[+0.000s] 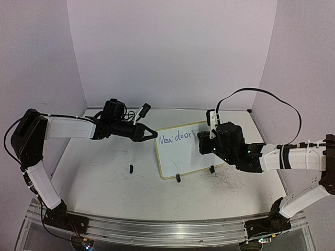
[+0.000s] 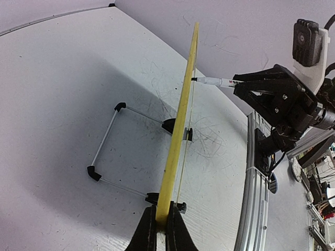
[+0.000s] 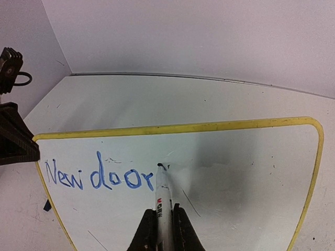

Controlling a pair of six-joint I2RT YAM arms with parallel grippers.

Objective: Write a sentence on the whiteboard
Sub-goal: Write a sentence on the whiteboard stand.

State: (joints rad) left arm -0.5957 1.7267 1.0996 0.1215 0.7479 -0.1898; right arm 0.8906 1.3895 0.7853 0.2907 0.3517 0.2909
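Scuffed table (image 1: 94,172) bears whiteboard (image 1: 183,157) and small black piece (image 1: 131,168).

This is a robotics lab test cell. Plain pale panels (image 1: 167,52) wall in the white tabletop (image 1: 94,172) beyond and to either side of the left claw (image 1: 153,135) and right claw (image 1: 203,144). Grey scribble marks (image 1: 230,184) scuff the surface on the near side of the right claw. An aluminium rail (image 1: 157,230) carrying the wired arm bases (image 1: 55,213) runs along the near edge.

the whiteboard (image 1: 180,159): small, glossy white, yellowish rounded frame, standing tilted on two black feet (image 1: 178,178), mid-bench (image 1: 104,178). the sentence (image 3: 99,177): blue handwriting, unfinished, reads "new door", upper left of board.
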